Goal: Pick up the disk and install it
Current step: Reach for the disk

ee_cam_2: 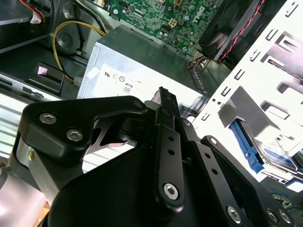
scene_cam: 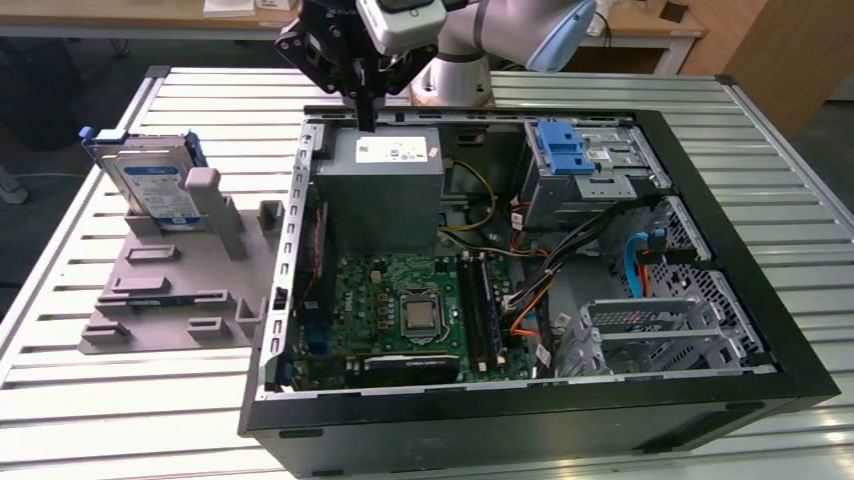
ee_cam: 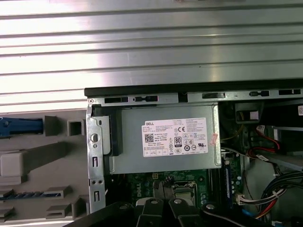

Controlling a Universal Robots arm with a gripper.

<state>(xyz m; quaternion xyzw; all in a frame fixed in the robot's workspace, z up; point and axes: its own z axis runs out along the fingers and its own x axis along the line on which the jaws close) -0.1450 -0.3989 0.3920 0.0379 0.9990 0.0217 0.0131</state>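
Over 1 PSU box [scene_cam: 387, 180], grey sheet metal w/ 1 white sticker [scene_cam: 395, 150], gripper [scene_cam: 363, 124] hung, jaws clenched, nothing held. 1 disk [scene_cam: 150, 188]: flat silver rect., blue-white label, blue plastic frame. It stood upright in 1 grey moulded fixture [scene_cam: 160, 290], on exterior view's left of open black case [scene_cam: 534, 425], on slatted metal table [scene_cam: 120, 405].

The disk's [scene_cam: 150, 183] lower part is hidden behind the grey stand [scene_cam: 160, 300], near the table's [scene_cam: 80, 400] edge on the exterior view's left. The first wrist view's edge cuts the disk off; in the second wrist view it shows at the right edge.
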